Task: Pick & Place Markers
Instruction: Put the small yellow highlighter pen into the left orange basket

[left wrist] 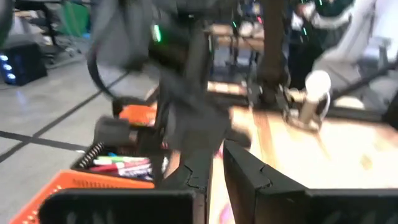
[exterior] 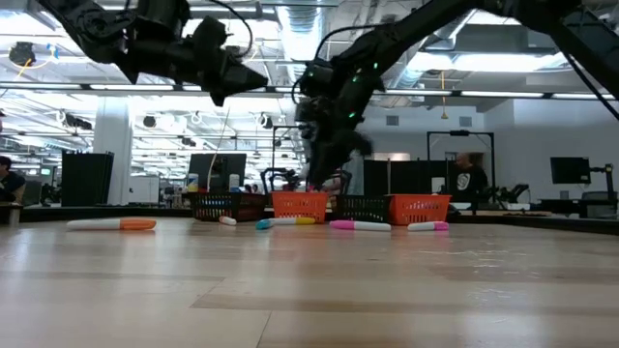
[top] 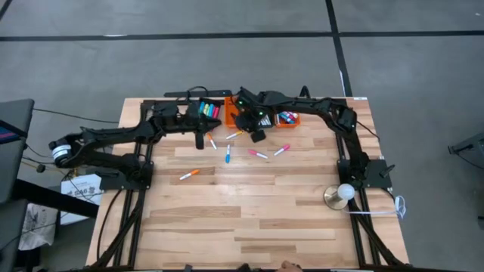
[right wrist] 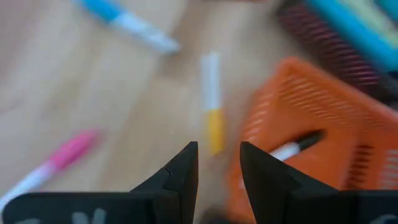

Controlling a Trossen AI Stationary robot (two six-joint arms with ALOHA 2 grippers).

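A: Containers, left to right?

B: On the pale wooden plank surface, far edge: a black mesh bin packed with coloured markers; beside it an orange mesh bin holding one black-capped white marker; further right, a small orange bin with several markers.

A: Claws?

B: Left claw hovers before the black bin, fingers slightly parted, nothing held. Right claw is just past the orange bin, narrowly open, empty.

A: Loose stock?

B: Orange-capped marker at left; blue-capped marker; pink-capped markers rightward.
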